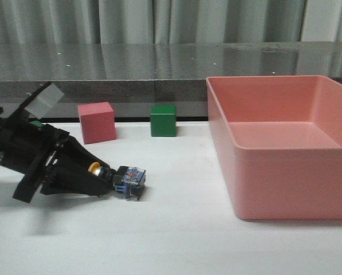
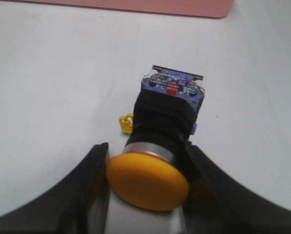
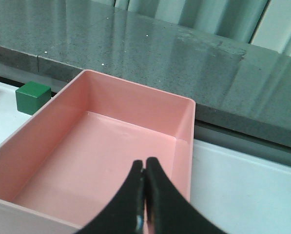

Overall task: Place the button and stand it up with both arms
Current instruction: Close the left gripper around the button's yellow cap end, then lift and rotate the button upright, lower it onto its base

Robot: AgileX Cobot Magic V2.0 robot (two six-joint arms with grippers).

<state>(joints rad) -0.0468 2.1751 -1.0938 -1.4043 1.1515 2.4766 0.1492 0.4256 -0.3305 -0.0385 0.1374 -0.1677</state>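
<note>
Left arm: reaching in from the left edge of the table (image 1: 176,240), sloping down toward the middle, its body low over the surface.
Left gripper (image 1: 102,176): lying near-horizontal, fingers pointing toward the bin (image 1: 285,172); in the left wrist view (image 2: 147,165) the two black fingers (image 2: 94,170) are sitting on either side of the button's cap end.
Left fingers, state: parted only as far as the button's neck and cap, pressing in on both sides; gripping the button.
Button (image 1: 125,179): lying on its side on the table, left of centre, near the front half; yellow cap (image 2: 148,181) facing back into the gripper, silver ring (image 2: 145,148) just ahead of it, black body (image 2: 164,119) running outward, blue-clear base (image 2: 175,87) pointing away from the fingers. Base end appearing to be touching the table in the front view.
Yellow scrap (image 2: 125,122): small item showing beside the black body; nature not discernible.
Right arm: not showing in the front view; its camera is looking down into the bin.
Right gripper (image 3: 144,195): hovering over the near wall of the bin (image 3: 106,161), fingers (image 3: 157,195) pressed together with no gap, holding nothing.
Bin: pink, sitting along the right edge of the table, well apart from the button.
Pink cube (image 1: 96,122): standing near the back edge, left side.
Green cube (image 1: 162,120): standing near the back edge, between the pink cube and the bin; also showing in the right wrist view (image 3: 33,96).
</note>
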